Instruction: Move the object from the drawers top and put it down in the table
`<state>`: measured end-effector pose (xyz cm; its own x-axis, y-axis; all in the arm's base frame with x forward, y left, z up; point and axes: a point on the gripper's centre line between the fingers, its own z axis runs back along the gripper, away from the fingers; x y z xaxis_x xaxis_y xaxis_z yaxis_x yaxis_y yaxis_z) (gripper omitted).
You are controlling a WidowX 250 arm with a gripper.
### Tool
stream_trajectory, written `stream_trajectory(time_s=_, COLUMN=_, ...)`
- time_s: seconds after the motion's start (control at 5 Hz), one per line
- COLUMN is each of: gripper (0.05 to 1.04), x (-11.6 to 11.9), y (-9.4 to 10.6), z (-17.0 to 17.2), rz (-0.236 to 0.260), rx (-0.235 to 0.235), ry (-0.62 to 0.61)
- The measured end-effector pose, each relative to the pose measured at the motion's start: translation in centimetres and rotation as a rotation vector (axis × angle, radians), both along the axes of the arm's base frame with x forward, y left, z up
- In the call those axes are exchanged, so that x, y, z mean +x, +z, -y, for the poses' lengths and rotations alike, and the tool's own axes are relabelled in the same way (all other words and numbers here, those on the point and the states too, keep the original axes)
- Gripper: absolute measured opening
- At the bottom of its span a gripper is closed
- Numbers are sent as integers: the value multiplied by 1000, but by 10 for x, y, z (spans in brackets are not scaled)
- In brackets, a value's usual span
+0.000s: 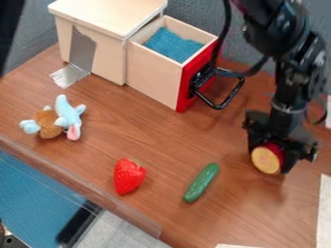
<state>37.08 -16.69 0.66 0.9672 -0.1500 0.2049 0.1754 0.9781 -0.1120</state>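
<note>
At the right of the camera view, low over the brown table [161, 138], is my gripper [272, 154]. It is shut on a round toy piece [265, 160] with red skin and a pale yellow cut face turned toward the camera. The piece is at or just above the table surface; I cannot tell whether it touches. The wooden drawer unit [103, 12] stands at the upper left, its red-fronted drawer [158, 72] pulled out, with blue cloth inside.
A green toy cucumber [201, 182] and a red strawberry [128, 176] lie in the front middle. A blue and brown plush toy [57, 119] lies at the left. The drawer's black handle [224, 102] sticks out toward the arm. A clear strip [77, 186] edges the table.
</note>
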Motion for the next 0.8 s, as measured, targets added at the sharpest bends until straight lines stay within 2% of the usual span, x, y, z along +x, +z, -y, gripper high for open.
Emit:
stream_trajectory(time_s=0.2, gripper=805, x=0, y=-1, z=3, rz=17, rx=3, ry=0)
stream_trajectory(time_s=0.4, gripper=1005, x=-5, y=0, z=2, rz=-28, rx=13, ry=4)
stream_trajectory(time_s=0.6, gripper=1005, x=-4, y=12, z=-1, rz=-49, rx=42, ry=24)
stream_trajectory(time_s=0.8, gripper=1001, x=-3, y=53, z=1, rz=-37, rx=8, ry=42)
